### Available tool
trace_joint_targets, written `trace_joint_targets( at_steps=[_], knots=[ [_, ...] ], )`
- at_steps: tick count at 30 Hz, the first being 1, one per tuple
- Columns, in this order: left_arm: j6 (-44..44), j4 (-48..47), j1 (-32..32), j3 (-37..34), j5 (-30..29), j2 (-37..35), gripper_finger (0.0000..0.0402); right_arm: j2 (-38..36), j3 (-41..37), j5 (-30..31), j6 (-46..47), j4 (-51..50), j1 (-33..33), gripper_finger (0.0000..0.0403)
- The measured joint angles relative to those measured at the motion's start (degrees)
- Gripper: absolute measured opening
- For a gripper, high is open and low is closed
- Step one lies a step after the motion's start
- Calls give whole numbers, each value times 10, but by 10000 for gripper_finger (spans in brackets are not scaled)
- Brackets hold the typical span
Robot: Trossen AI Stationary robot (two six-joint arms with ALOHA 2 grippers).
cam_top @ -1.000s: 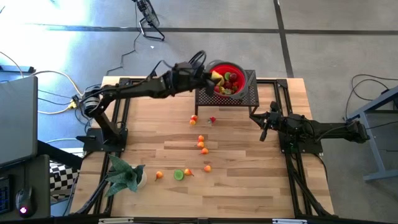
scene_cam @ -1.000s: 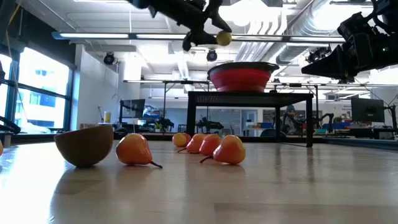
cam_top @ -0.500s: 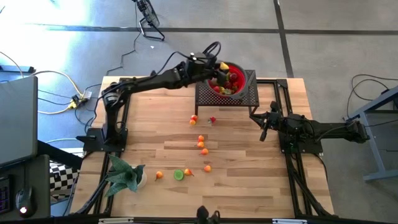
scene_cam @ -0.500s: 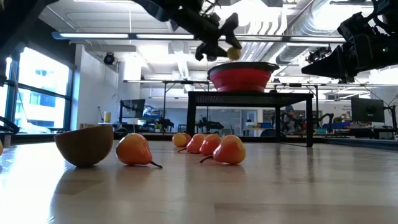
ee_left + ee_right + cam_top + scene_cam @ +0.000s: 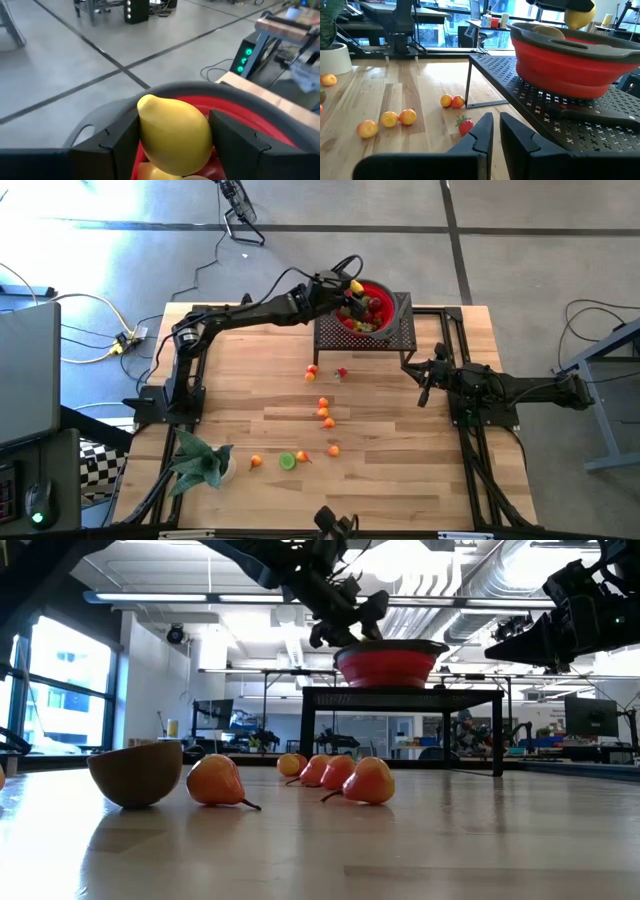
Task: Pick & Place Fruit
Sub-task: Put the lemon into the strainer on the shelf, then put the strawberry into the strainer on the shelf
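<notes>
My left gripper (image 5: 172, 131) is shut on a yellow lemon (image 5: 175, 132) and hovers over the red, grey-rimmed bowl (image 5: 381, 292), which holds several fruits. The bowl rests on a black perforated stand (image 5: 400, 335) at the table's far edge. The right wrist view shows the lemon (image 5: 579, 15) just above the bowl's rim (image 5: 555, 37). Small orange fruits (image 5: 323, 409), a lime (image 5: 287, 461) and a strawberry (image 5: 342, 371) lie on the table. My right gripper (image 5: 424, 383) waits shut beside the stand, right of centre. My left gripper pinches the lemon by its two sides (image 5: 146, 127) between both fingers (image 5: 112, 145). The fingers reach nearly level from the table's left over the bowl. The lemon is lifted clear above the fruits in the bowl, its pointed end (image 5: 145, 102) turned away from the gripper.
A green leafy plant (image 5: 200, 461) stands at the near left corner. In the low view a brown half fruit (image 5: 135, 772) and several orange fruits (image 5: 345, 778) lie on the wood. The middle and near right of the table have free room.
My left gripper has carried the lemon toward the table's far edge and down, from beside the bowl's left rim to over the bowl. Its wrist has rolled on the way. The lemon stays pinched between the fingers.
</notes>
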Motion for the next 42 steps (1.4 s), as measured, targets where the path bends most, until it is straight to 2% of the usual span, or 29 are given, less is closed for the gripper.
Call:
trace_joint_targets(
  at_steps=[6,14,23,27,36,39,42],
  knots=[
    [54,2,0,0,0,0,216,0,0,0,0,0,0,26],
    [54,-8,0,0,5,0,220,0,0,0,0,0,0,26],
    [54,-10,0,0,13,0,290,0,0,0,0,0,0,26],
    [54,-9,0,0,25,0,305,0,0,0,0,0,0,26],
    [41,-2,0,0,34,-23,308,0,0,-1,0,0,0,26],
    [41,-34,0,-1,44,-40,305,0,0,-1,3,0,0,26],
    [42,-81,-2,-1,47,-60,284,0,0,-3,5,-3,0,26]
  ],
)
